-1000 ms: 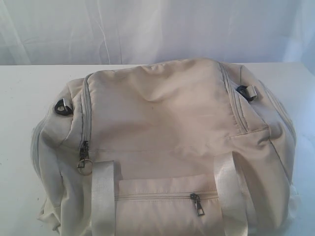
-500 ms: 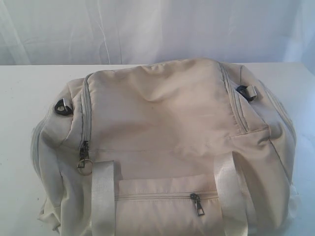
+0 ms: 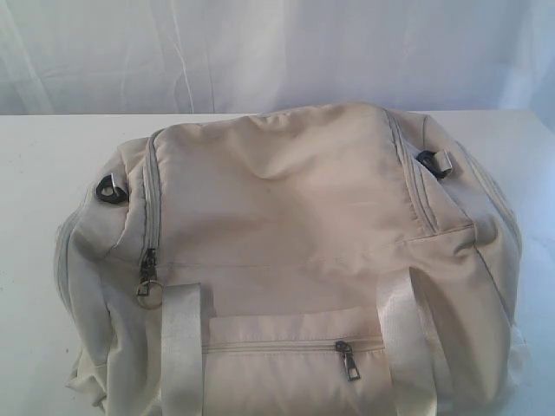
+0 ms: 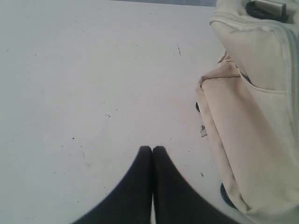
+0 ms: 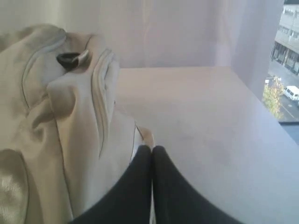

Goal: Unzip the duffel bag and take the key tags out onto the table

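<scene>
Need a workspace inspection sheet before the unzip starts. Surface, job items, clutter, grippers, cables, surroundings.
Surface: white table, a few small dark specks in the left wrist view.
Job's things: cream duffel bag lies on the table, zippers look shut; main zipper pull by a webbing handle, front pocket pull. Key tags: not seen.
Clutter: nothing seen.
Grippers: left gripper shut, empty, over bare table beside the bag. Right gripper shut, empty, at the bag's other end; contact cannot be told.
Cables: nothing seen.
Surroundings: white curtain behind the table; window in the right wrist view.
</scene>
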Robot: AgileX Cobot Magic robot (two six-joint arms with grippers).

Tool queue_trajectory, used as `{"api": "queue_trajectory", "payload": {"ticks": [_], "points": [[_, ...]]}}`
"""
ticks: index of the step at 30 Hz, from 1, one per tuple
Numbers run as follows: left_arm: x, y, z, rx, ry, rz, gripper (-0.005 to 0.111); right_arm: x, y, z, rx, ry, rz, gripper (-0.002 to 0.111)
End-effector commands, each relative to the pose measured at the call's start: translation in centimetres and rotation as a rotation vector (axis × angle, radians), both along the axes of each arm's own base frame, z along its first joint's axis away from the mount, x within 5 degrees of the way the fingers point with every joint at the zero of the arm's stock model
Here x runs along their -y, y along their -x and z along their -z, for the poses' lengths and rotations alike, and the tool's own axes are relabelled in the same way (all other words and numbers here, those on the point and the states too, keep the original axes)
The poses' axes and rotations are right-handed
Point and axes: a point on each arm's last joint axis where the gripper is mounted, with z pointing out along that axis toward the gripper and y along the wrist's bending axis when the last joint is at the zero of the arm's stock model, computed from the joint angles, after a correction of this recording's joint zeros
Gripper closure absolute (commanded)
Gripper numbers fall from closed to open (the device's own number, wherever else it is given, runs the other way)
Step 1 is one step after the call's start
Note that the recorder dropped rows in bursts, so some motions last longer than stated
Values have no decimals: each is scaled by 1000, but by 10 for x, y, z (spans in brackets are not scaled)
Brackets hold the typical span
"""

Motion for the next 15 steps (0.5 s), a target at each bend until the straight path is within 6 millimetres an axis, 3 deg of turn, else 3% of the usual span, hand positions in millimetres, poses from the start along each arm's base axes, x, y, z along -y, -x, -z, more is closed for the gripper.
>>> {"api": "queue_trajectory", "payload": {"ticks": [1, 5, 7, 10, 13, 14, 15], "points": [[0, 0, 1, 3, 16, -5, 107, 0, 0, -16, 168, 36, 1, 108], [0, 0, 1, 3, 16, -5, 107, 0, 3, -36, 382, 94, 9, 108], [0, 0, 0, 21, 15, -7, 107, 0, 6, -45, 502, 21, 2, 108], [-2, -5, -21, 258, 145, -51, 107, 0, 11, -55, 646, -219, -45, 108], [-6, -4, -39, 463, 176, -83, 107, 0, 8, -50, 596, -268, -43, 108], [-6, -3, -43, 507, 231, -92, 107, 0, 7, -48, 573, -318, -40, 108], [-7, -3, -45, 546, 403, -107, 107, 1, 6, -44, 542, -403, -37, 108]]}}
